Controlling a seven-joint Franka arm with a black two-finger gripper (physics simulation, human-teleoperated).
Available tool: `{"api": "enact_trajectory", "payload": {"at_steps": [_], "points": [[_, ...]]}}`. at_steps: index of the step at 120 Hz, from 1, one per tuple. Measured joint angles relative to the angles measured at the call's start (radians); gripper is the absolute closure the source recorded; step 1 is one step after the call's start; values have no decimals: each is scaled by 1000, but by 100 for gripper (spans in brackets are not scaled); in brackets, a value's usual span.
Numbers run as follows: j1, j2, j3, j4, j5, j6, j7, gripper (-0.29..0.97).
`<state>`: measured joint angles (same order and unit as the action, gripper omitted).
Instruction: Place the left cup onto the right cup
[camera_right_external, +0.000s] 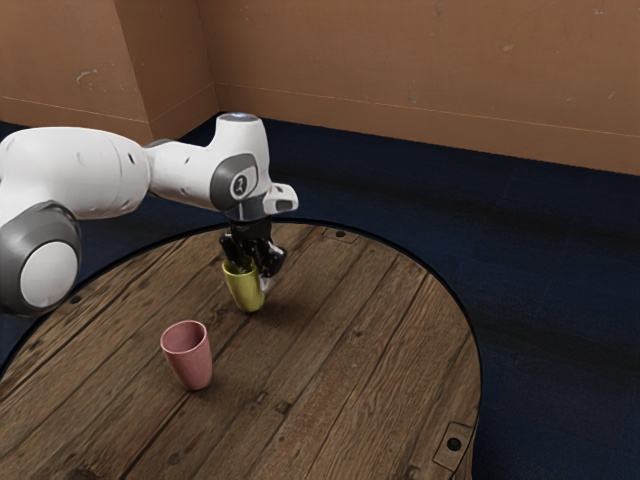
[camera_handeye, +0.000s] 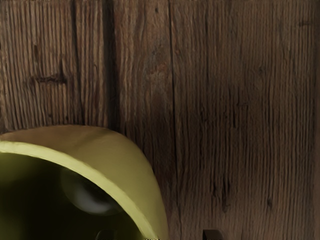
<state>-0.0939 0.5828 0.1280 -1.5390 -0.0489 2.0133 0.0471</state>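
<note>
While the gripper's open fingers straddle the rim of the yellow cup (camera_right_external: 244, 287), which is upright and close to the table's (camera_right_external: 380, 330) far edge, the pink cup (camera_right_external: 188, 353) waits upright, well apart, toward the near edge. This looks like the grasp-and-lift step. Next comes a carry across to the pink cup, bringing the yellow one over its mouth. The exterior view gives both cups; the wrist view peers into the yellow cup's hollow, with table wood beside it.

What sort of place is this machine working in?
Likely a plain, computer-rendered room, not a real workshop: bare brown walls, dark blue floor, and a round plank table where the end effector's open fingers straddle the rim of a yellow cup near a pink cup.
</note>
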Motion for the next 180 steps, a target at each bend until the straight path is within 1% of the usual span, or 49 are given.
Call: {"api": "enact_trajectory", "payload": {"at_steps": [11,26,66,119,140,180], "points": [[0,-3,1,0,4,1,-2,67],[0,-4,1,0,10,2,-5,73],[-4,-10,3,0,18,-1,-13,76],[-42,-206,10,-7,70,-112,-27,78],[-59,-252,10,-21,77,-137,-34,78],[-58,-381,10,-220,78,-156,-59,78]]}}
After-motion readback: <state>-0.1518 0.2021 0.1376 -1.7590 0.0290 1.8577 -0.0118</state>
